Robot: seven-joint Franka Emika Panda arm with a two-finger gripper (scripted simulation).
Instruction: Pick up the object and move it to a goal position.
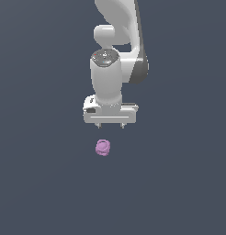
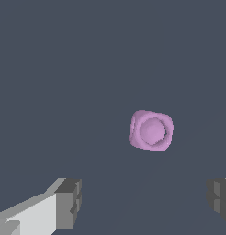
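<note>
The object point(image 1: 103, 148) is a small pink-purple rounded lump with a ringed top, lying on the dark grey floor. In the wrist view the object point(image 2: 151, 131) shows from above, apart from both fingertips point(image 2: 69, 203). My white gripper point(image 1: 110, 125) hangs above the object and slightly toward the exterior view's right, not touching it. Its two short fingers stand wide apart with nothing between them.
The white arm point(image 1: 117, 41) rises from the gripper out of the exterior view's top edge. The dark grey floor point(image 1: 41, 183) shows no other objects or edges.
</note>
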